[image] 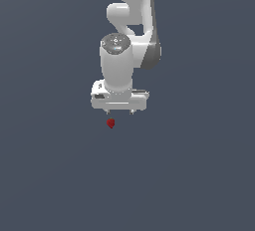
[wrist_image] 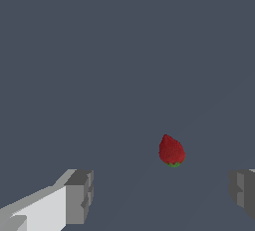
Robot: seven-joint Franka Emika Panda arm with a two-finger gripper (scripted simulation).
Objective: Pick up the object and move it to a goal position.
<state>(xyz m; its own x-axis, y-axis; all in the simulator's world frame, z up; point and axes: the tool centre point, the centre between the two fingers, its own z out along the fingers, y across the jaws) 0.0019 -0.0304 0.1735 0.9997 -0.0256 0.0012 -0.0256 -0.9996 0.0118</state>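
A: Dark red, tiny, strawberry shape, that's the object. Where is it?

B: On the plain slate-grey floor, just below the gripper in the exterior view, a bit toward that view's left. Not touching anything.

A: Gripper state?

B: Spread wide, holding nothing. Wrist view shows both fingertips well apart, and the object sits beyond them, nearer one finger than the other, not between the pads.

A: Step?

B: I'd call it the approach, pre-grasp. Nothing lifted yet.

A: Next move needs?

B: Probably a small shift to centre the lump between the fingers, then descend and close. It's small and rounded, so an off-centre squeeze could pop it out.

A: Obstacles? Goal?

B: Nothing else around, nothing in the way. No goal marker visible, can't tell where it goes.
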